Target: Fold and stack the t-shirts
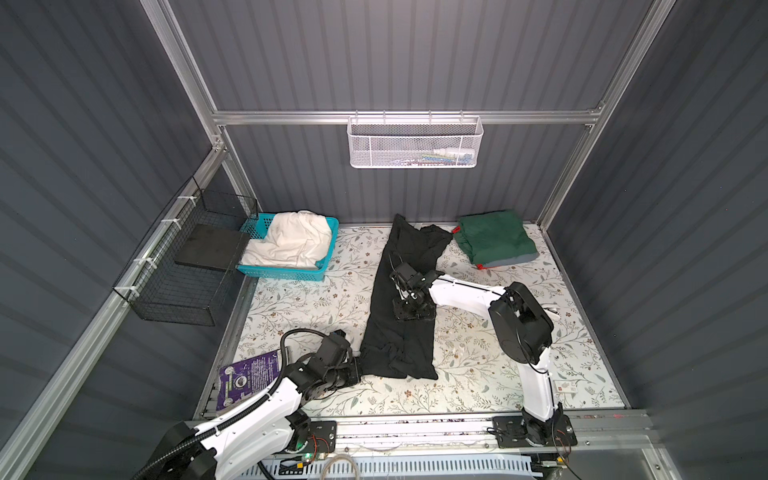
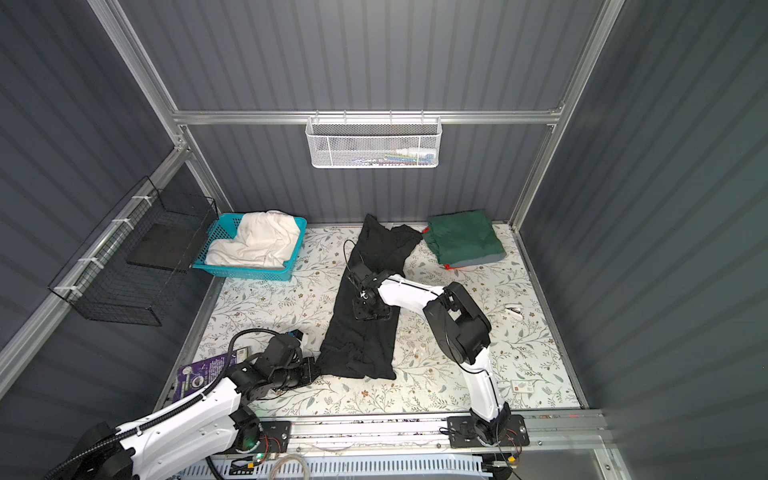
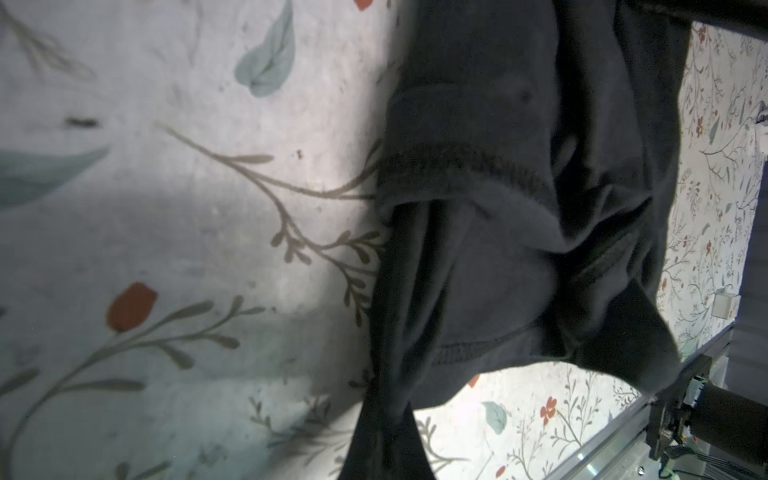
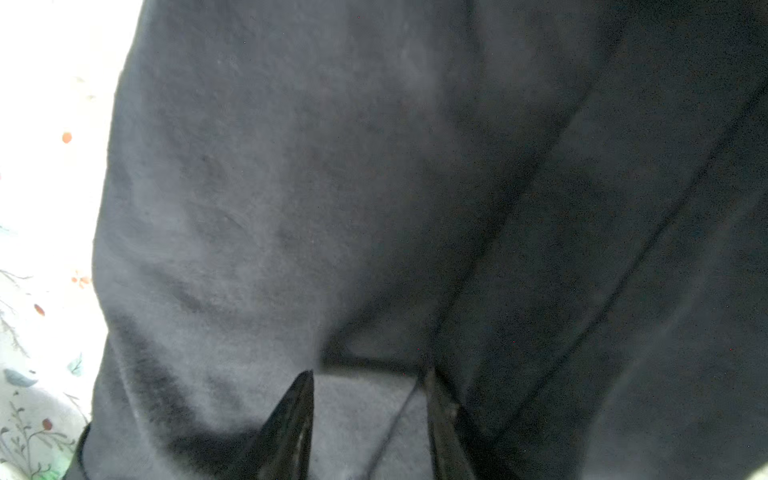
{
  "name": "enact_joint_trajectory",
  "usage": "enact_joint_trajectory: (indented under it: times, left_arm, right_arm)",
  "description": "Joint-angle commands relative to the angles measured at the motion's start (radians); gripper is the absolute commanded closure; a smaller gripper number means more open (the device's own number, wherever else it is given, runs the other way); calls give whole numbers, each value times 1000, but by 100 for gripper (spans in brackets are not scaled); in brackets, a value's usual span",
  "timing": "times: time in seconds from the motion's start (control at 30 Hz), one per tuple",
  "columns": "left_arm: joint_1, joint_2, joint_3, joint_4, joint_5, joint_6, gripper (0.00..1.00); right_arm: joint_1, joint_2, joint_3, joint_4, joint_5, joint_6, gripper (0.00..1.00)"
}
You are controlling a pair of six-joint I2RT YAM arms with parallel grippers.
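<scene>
A black t-shirt (image 1: 395,340) (image 2: 357,345) lies as a long narrow strip down the middle of the flowered table (image 1: 311,303). My left gripper (image 1: 357,368) (image 2: 313,370) sits low at the strip's near left corner and is shut on the bunched black cloth (image 3: 519,208). My right gripper (image 1: 409,313) (image 4: 370,374) points down onto the middle of the strip (image 4: 332,187), fingers apart and pressed into the cloth. A folded dark green t-shirt (image 1: 494,241) tops a stack at the back right, with a grey t-shirt's edge (image 1: 515,261) and a red one's edge (image 1: 480,267) showing under it. A crumpled cream-white t-shirt (image 1: 291,241) fills the turquoise basket (image 1: 286,274).
A purple packet (image 1: 249,374) lies at the near left by my left arm. A black wire basket (image 1: 178,286) hangs on the left wall and a white mesh basket (image 1: 415,143) on the back wall. A small white card (image 1: 565,387) lies near the right arm's base.
</scene>
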Motion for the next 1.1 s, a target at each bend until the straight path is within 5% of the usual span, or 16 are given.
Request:
enact_joint_trajectory:
  times: [0.0,0.17,0.37,0.7,1.07]
  left_arm:
    - [-7,-14,24,-94,-26,-30,77]
    - [-7,8,124,-186,-73,-32,42]
    - [-7,92,196,-197,-97,-20,20]
    - [5,186,266,-114,-104,37,8]
    - [40,306,214,12,-3,98,16]
  right_arm:
    - [5,-28,6,-13,-33,-18,55]
    - [10,-146,-79,31,-48,-1,49]
    - [10,-360,-260,67,12,93,29]
    - [7,-574,-610,153,-68,272,27]
    - [36,-661,-828,262,-203,350,38]
